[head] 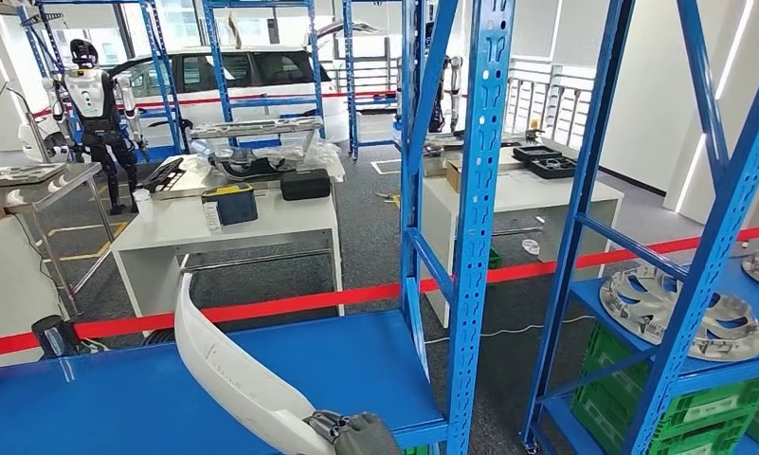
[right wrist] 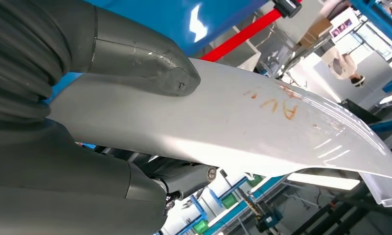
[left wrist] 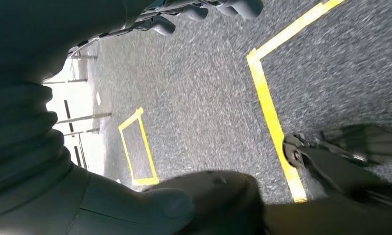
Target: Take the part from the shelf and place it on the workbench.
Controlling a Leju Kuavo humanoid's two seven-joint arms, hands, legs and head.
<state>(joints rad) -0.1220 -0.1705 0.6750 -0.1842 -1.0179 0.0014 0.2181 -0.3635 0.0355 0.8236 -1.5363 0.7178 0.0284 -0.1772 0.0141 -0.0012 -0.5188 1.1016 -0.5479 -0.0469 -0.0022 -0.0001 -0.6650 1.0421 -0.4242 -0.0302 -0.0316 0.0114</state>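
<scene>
While the right hand (head: 353, 433) grips the near end of the long white part (head: 225, 363), the rest of that curved panel runs up and away from the fingers over the blue shelf board (head: 356, 360), its far tip rising toward the red barrier tape (head: 290, 303). In the right wrist view the thick grey thumb (right wrist: 154, 66) presses on the part's (right wrist: 242, 122) glossy upper face and the darker fingers (right wrist: 184, 176) curl beneath it, so the panel is clamped between them; orange handwritten marks (right wrist: 282, 105) sit on the surface farther out from the thumb.

The left hand (left wrist: 203, 12) hangs over grey speckled carpet (left wrist: 198, 98) marked with yellow floor lines (left wrist: 269, 112); its fingers are only partly visible at the picture's edge, and I cannot tell whether they are loose or curled.

Just beyond the right hand's fingers stands a blue perforated shelf upright (head: 475, 218). Well past it, to the side away from the part, another blue rack holds silver wheel covers (head: 678, 308) above green crates (head: 697, 408). Beyond the tape, farther from the fingers, white workbenches (head: 252, 232) carry a dark case (head: 305, 184), a blue-and-yellow box (head: 229, 202) and other car parts. At the back of the room a white car (head: 233, 81) stands behind more blue racks, and another humanoid robot (head: 96, 118) stands off to the left side. The floor there is grey carpet with yellow markings.
</scene>
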